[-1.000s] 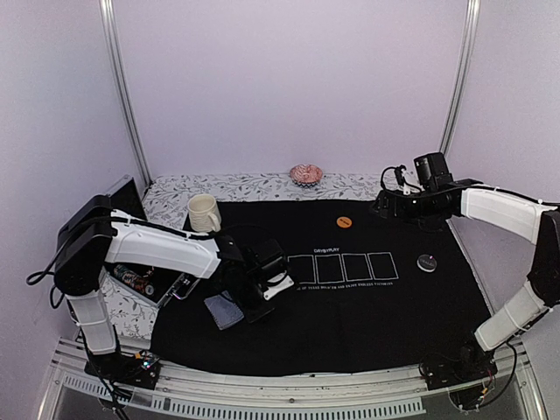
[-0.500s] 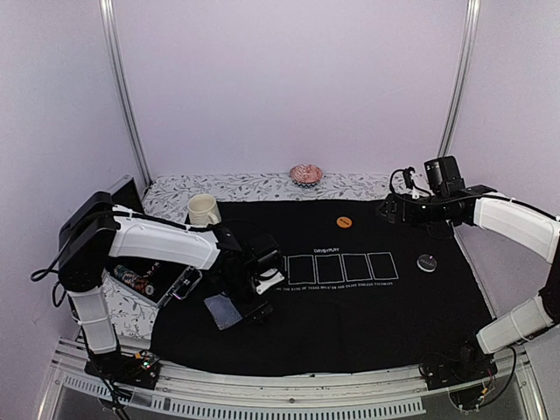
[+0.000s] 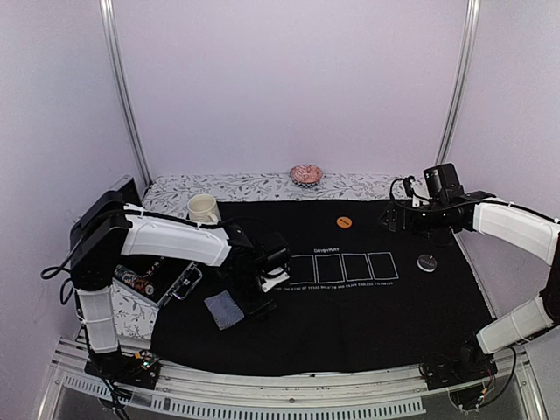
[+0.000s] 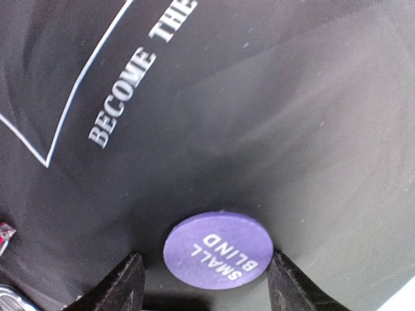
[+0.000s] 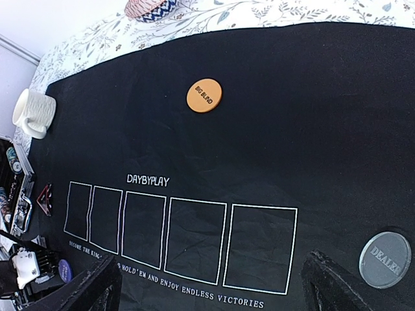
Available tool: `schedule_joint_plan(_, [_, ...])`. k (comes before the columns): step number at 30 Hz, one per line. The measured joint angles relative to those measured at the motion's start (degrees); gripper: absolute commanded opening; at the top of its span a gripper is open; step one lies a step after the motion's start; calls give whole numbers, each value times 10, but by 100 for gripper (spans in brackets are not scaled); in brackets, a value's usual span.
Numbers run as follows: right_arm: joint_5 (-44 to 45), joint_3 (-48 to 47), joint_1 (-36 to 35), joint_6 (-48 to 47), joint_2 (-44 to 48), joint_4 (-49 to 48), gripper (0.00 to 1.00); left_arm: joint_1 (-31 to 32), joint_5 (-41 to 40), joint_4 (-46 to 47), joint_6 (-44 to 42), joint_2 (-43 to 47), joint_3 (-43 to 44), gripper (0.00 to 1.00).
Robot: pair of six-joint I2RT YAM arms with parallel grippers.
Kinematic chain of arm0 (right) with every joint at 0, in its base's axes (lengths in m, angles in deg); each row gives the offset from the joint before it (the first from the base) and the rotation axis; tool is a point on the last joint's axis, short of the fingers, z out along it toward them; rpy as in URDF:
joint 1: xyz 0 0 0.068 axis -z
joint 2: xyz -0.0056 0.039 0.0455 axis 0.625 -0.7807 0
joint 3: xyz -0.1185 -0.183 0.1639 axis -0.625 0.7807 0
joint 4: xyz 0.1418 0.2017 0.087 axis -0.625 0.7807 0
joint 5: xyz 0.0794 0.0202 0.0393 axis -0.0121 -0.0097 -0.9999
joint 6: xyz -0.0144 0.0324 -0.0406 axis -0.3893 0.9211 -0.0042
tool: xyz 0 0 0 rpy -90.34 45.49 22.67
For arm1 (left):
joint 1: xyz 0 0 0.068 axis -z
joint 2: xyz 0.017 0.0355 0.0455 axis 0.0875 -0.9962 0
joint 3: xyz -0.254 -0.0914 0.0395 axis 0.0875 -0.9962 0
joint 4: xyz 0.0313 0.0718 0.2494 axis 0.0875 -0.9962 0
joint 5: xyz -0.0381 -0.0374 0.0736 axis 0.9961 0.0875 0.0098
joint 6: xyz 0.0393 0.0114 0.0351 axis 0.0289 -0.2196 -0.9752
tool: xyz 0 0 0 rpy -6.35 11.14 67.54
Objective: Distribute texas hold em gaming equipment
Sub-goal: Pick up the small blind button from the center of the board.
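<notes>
Left fingers (image 4: 122,286) parted; purple button (image 4: 218,249) lies flat, lettering inverted.

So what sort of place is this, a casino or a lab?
Probably a robot test booth dressed as a poker table: bare walls, a black mat printed with five card boxes, an orange big blind button, a dealer button.

Purple button (image 4: 218,249), orange button (image 5: 204,96), black mat (image 5: 292,129), white floral cloth (image 5: 259,13).
</notes>
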Motion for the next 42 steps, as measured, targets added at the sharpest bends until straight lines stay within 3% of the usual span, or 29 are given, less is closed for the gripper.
schedule_joint_plan(6, [0, 3, 0, 0, 1, -2, 99, 17, -20, 0, 0, -8, 13, 65])
schedule_joint_plan(11, [0, 7, 0, 2, 1, -2, 99, 18, -12, 2, -6, -8, 12, 53])
schedule_joint_plan(19, [0, 11, 0, 2, 1, -3, 99, 20, -5, 10, -11, -5, 5, 44])
schedule_joint_plan(33, [0, 12, 0, 2, 4, -3, 99, 26, 12, 38, -7, 14, -12, 43])
schedule_joint_plan(42, [0, 12, 0, 4, 14, -3, 99, 68, 32, 37, -9, 27, 20, 42])
